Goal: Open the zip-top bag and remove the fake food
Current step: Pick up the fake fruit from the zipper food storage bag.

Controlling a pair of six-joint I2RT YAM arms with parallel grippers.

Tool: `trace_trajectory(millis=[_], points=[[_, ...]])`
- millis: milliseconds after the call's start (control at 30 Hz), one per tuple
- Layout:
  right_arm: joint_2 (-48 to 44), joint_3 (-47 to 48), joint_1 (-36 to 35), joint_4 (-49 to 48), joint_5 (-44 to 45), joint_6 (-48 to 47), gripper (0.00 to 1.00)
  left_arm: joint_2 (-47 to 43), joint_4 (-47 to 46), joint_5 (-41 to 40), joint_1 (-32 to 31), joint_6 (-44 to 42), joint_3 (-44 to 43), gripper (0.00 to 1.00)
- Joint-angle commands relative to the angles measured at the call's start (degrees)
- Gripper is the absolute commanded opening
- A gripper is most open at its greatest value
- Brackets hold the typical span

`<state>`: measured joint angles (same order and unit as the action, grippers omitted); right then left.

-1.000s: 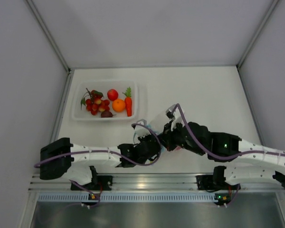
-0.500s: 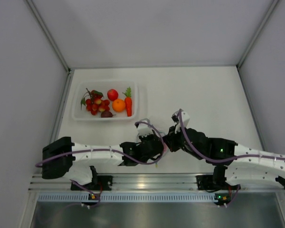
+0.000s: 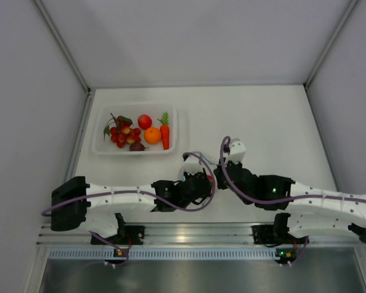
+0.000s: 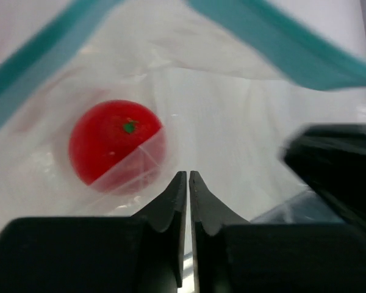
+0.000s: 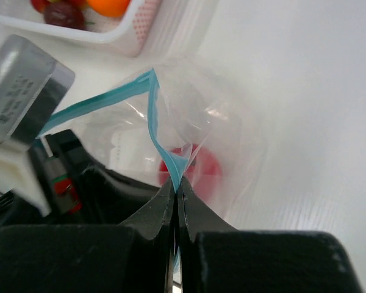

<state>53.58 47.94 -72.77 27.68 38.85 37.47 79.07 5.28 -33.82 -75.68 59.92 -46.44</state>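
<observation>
The zip-top bag is clear with a teal strip. It hangs between both grippers, which meet near the table's front middle. My right gripper is shut on the teal strip. My left gripper is shut, its tips empty just inside the bag's open mouth. One red round fruit lies inside the bag, left of the right gripper's tips as a red blur. From above, the left gripper and right gripper hide most of the bag.
A rigid clear tray stands at the back left. It holds a red berry cluster, a red fruit, an orange, a carrot and a dark piece. White walls close in the table.
The right gripper has shifted slightly right over the bag. The left gripper's jaws closed from a small gap.
</observation>
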Motion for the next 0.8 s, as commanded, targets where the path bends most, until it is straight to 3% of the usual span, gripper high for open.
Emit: trace_trajectory(millis=[0,267,567,767], points=[[3.5,4.5,1.1,7.8,7.7,4.3,0.0,-1.8,0.8,7.8,-0.3,-8.1,-6.3,0.16],[5.8,4.9,4.3,6.1,7.1,2.4,0.0,-9.4,1.7,11.8,-0.9,-13.4,-6.1,0.37],[4.6,1.8,8.2,6.4,7.9,4.4,0.0,-21.5,14.0,-4.4,-0.8,-12.7,-6.0,0.38],[4.2,3.3,8.2,7.0,7.7,5.2,0.0,-16.7,22.5,-7.7,-0.7,-11.0,-9.7,0.41]])
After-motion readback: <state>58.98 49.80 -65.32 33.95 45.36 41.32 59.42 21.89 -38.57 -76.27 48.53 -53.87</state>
